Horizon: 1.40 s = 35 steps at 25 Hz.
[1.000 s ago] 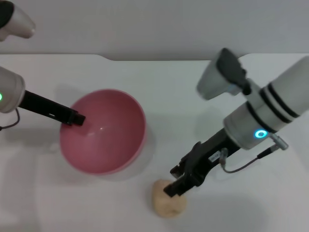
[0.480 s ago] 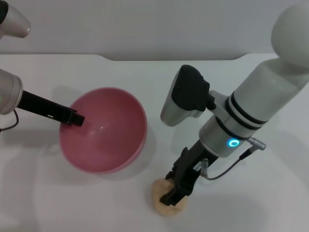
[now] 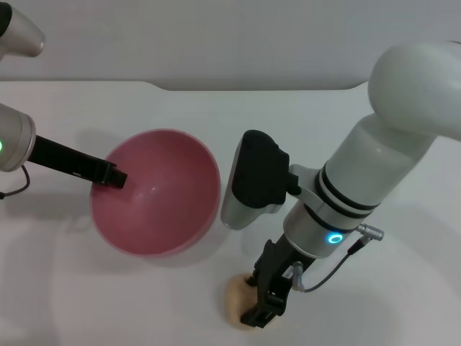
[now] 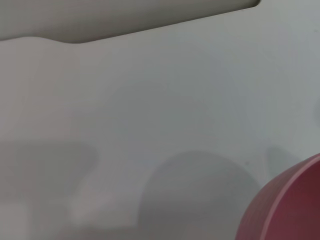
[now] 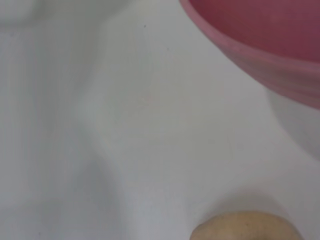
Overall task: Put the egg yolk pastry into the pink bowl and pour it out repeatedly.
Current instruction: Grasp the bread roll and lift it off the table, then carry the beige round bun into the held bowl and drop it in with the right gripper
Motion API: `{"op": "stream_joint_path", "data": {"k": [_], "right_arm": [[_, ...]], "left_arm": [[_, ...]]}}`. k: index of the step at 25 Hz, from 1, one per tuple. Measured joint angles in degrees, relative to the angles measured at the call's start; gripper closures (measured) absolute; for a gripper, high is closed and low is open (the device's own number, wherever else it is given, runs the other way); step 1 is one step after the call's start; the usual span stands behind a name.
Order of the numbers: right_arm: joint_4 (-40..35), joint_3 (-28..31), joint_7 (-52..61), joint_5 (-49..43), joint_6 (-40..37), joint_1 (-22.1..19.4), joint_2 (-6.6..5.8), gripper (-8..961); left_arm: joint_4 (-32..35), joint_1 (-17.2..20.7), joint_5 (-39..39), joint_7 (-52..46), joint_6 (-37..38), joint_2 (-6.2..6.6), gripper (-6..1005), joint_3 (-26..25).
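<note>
R gripper (image 3: 263,306) low centre of frame, fingers down over egg yolk pastry (image 3: 238,301) on white table (image 3: 403,303), can't tell if clamped, pink bowl (image 3: 155,192) left of centre, tilted, L gripper (image 3: 115,177) fingers closed on its left rim

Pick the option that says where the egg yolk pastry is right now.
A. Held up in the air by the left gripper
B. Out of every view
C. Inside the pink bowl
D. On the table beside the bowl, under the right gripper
D. The egg yolk pastry lies on the white table, apart from the pink bowl, with the right gripper down over it; the left gripper is at the bowl's rim, and the bowl is empty.
</note>
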Motion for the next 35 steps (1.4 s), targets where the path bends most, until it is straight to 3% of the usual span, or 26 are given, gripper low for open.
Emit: {"op": "stream_joint_path", "data": {"k": [3,8,13,14,22,28,32,35], "right_arm": [[-0.26,-0.08,0.19,-0.24,-0.04,-0.07,-0.18,355],[-0.27,3.90,0.25,-0.30,0.31,-1.85,-0.37,455],[-2.17,19.87,-2.83,-0.27,-1.55,-8.16,-0.87,527],[-2.17,19.87,-2.83,-0.27,-1.55,-8.16,-0.87,533],[-6.58,36.00,-7.80,-0.20,-7.33,-15.93,-1.07,587],[-13.68,47.44,-11.38,3.71,-14.24,-20.94,-0.94,633],[-16.48,52.40,-16.78,14.06,-21.04,-21.45,-1.12,657],[-18.00,51.56,-19.12,17.72,-23.96,-20.06,-1.25,678]], "left_arm": [[-0.19,-0.09,-0.01,-0.03,0.00,0.00,1000,0.33],[-1.30,-0.46,0.07,-0.05,-0.17,0.00,1000,0.40],[-1.47,-0.61,0.20,-0.07,-0.65,0.07,1000,0.97],[-1.47,-0.64,0.25,-0.07,-0.71,0.07,1000,1.05],[-1.83,-1.16,0.44,-0.07,-1.13,0.12,999,1.82],[-8.35,-4.36,2.27,0.52,-2.11,0.25,999,2.44],[-12.30,-7.05,2.33,0.53,-3.88,-0.02,1000,7.22],[-13.96,-9.34,1.72,0.10,-5.53,-0.45,1000,12.63]]}}
